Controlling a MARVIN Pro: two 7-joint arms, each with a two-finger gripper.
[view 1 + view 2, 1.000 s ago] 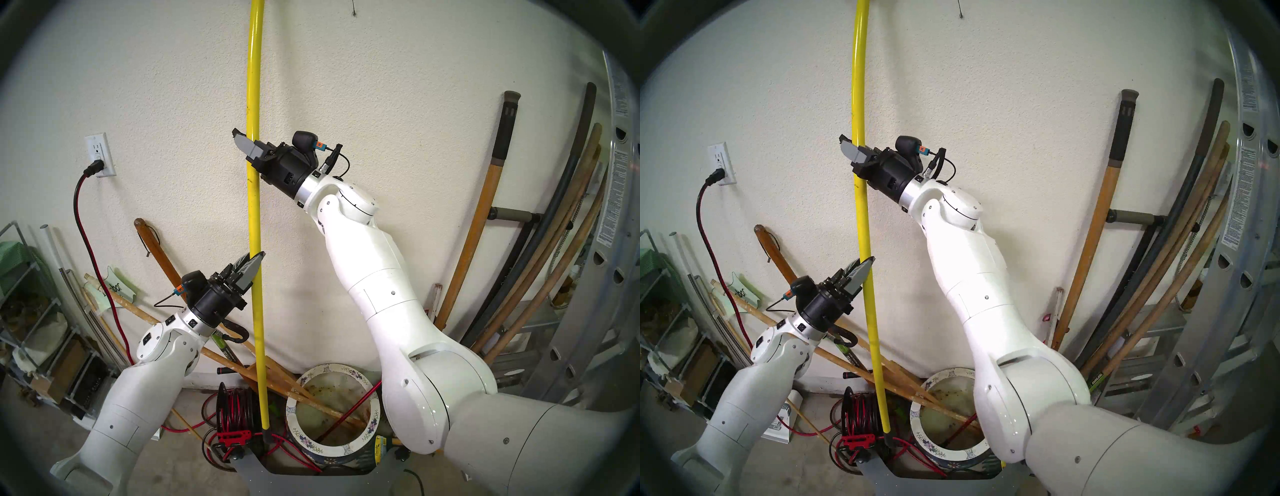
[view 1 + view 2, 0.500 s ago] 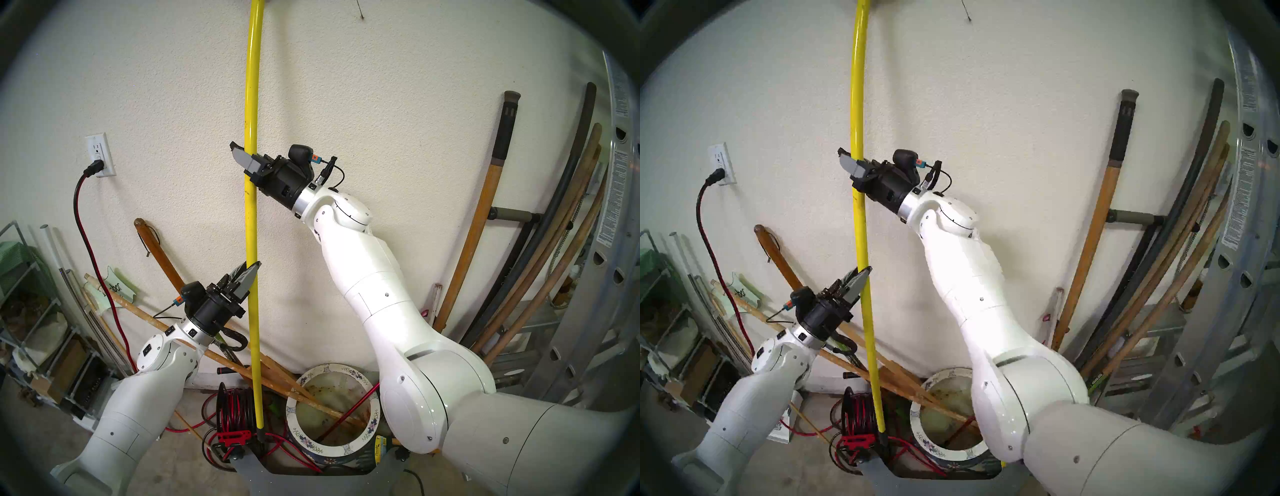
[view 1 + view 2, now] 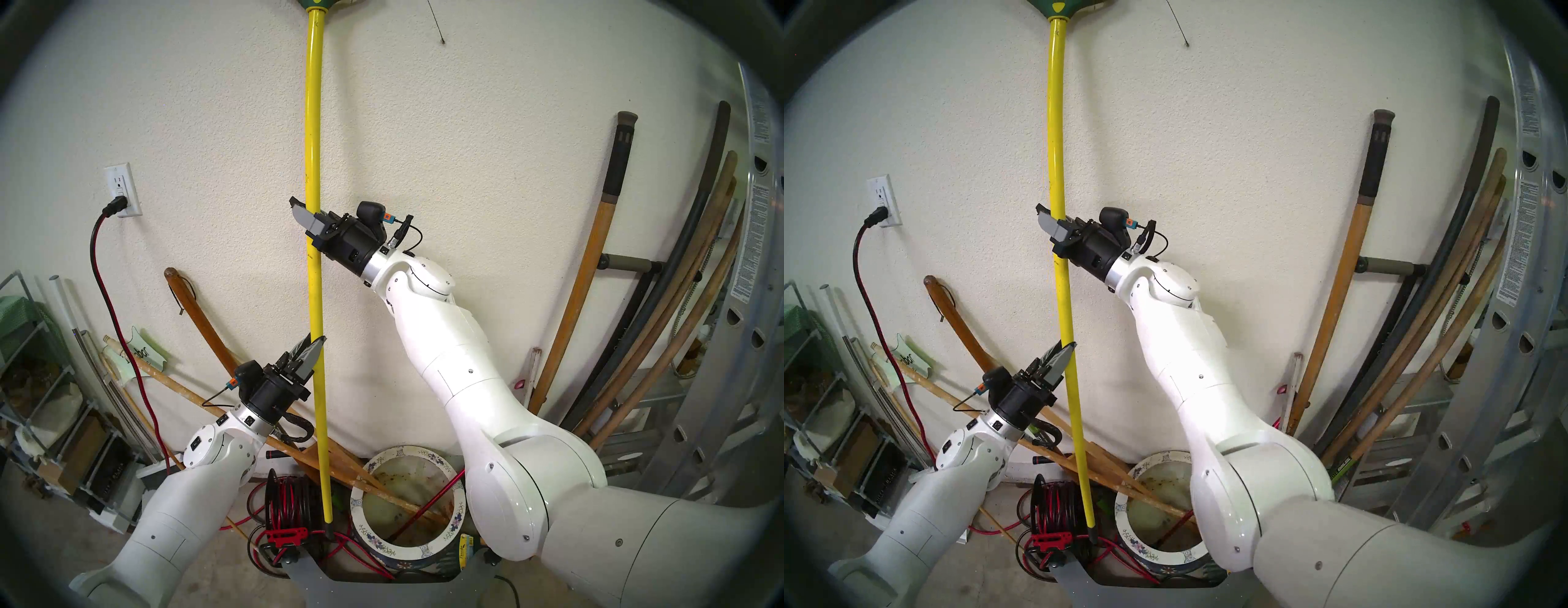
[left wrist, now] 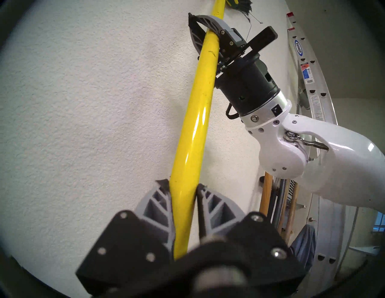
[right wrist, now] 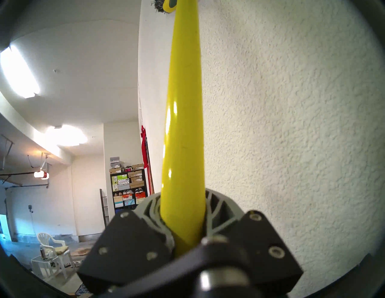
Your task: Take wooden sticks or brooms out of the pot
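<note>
Broom with the thin bright yellow pole [image 3: 316, 263] stands nearly upright against the textured wall, head up at twelve o'clock, its black lower tip outside the pot, just at nine o'clock of the rim, beside the red-and-black cord reel [image 3: 286, 505]. I have my right gripper [image 3: 306, 220] reaching up and leftward from the raised arm, fingers clamped on the pole at mid-height. My left gripper [image 3: 313, 350] angles up toward one o'clock lower down, its grey ribbed fingers [image 4: 158, 206] pressed against the pole on both sides. Wide round ceramic pot with the white floral rim [image 3: 360, 516] holds brown wooden handles [image 3: 394, 499] leaning out toward ten o'clock and a thin red rod [image 3: 428, 505] slanting toward two o'clock.
</note>
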